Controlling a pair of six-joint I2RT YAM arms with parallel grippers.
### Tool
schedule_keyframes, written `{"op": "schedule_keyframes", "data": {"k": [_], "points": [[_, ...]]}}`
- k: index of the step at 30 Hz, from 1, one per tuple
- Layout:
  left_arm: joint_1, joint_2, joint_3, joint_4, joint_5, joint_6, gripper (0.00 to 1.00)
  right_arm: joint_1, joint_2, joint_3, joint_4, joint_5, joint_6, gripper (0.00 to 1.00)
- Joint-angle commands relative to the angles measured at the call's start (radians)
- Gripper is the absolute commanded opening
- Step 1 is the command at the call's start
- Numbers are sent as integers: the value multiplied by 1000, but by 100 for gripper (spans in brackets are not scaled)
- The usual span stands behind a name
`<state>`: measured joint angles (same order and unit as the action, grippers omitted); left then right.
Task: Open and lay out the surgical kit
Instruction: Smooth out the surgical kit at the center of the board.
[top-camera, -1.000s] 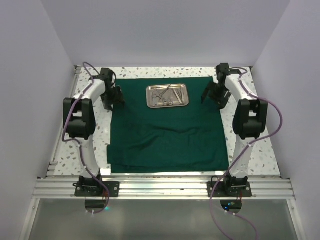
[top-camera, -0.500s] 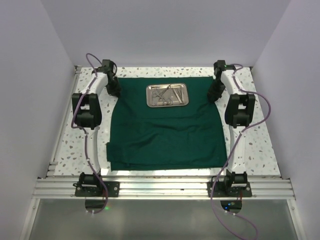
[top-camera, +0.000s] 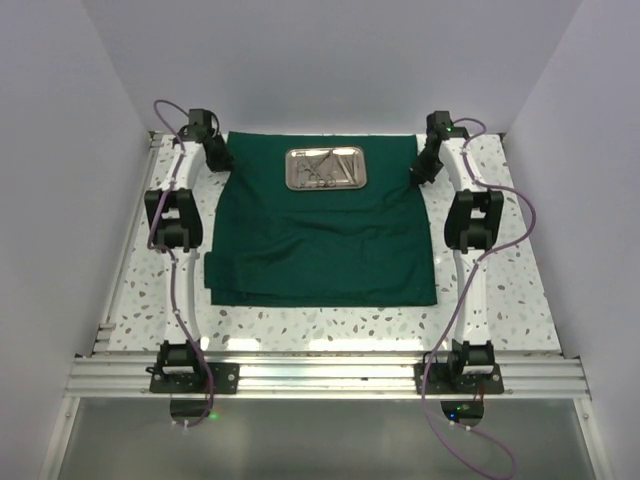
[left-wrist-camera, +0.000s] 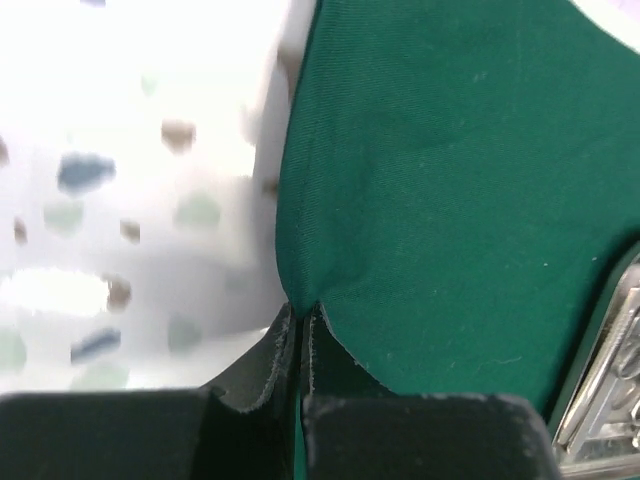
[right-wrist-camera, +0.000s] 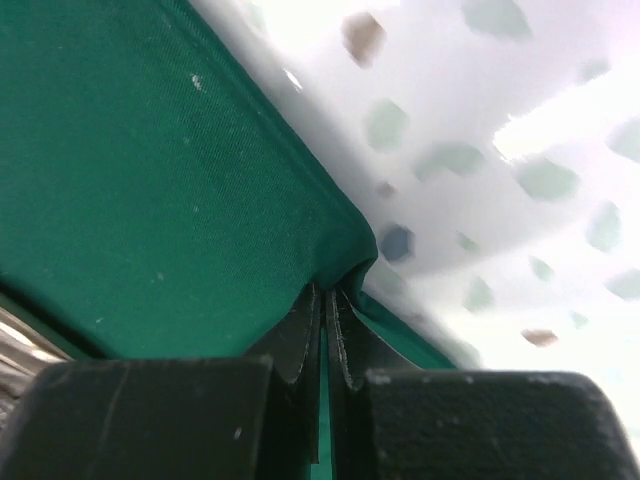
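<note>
Table (top-camera: 520, 290): white speckled top between plain pale walls.
Top view, wrap: cloth wrap (top-camera: 320, 240), dark green, spread flat across the middle, far edge close to the back wall.
Top view, tray: steel tray (top-camera: 326, 187) on the far part of the cloth wrap, slim silver instruments (top-camera: 322, 166) lying inside it.
Top view, arms: left gripper (top-camera: 220, 157) at the wrap's far left corner, right gripper (top-camera: 421, 173) at its far right corner.
Left wrist: fingers pinched tight on the wrap's edge; tray corner at lower right.
Right wrist: fingers clamped narrow on a fold of the wrap's edge.
</note>
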<state>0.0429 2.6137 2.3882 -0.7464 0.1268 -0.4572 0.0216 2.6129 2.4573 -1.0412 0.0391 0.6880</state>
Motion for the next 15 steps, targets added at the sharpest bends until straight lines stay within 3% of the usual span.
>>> {"op": "schedule_keyframes", "data": {"k": [1,3,4,5,7,8,9,10,15], "points": [[55,72,75,159,-43,-47,0,-47,81,32,170,47,71,0],[60,75,71,231,-30,-61,0,-51,94,42,197,30,79,0],[61,72,72,252,-23,-63,20,-55,95,48,217,16,77,7],[60,63,71,260,8,-52,35,-55,76,45,217,10,77,34],[58,-13,27,257,23,-41,67,-57,26,-28,248,5,65,63],[58,-58,-12,263,20,-31,73,-55,-17,-79,272,8,62,86],[58,-108,-117,271,13,-25,79,-54,-109,-139,300,-1,59,95],[57,-221,-173,281,2,-18,90,-55,-166,-258,347,2,53,98],[40,-521,-424,193,-41,28,92,-54,-471,-571,400,7,41,98]]}}
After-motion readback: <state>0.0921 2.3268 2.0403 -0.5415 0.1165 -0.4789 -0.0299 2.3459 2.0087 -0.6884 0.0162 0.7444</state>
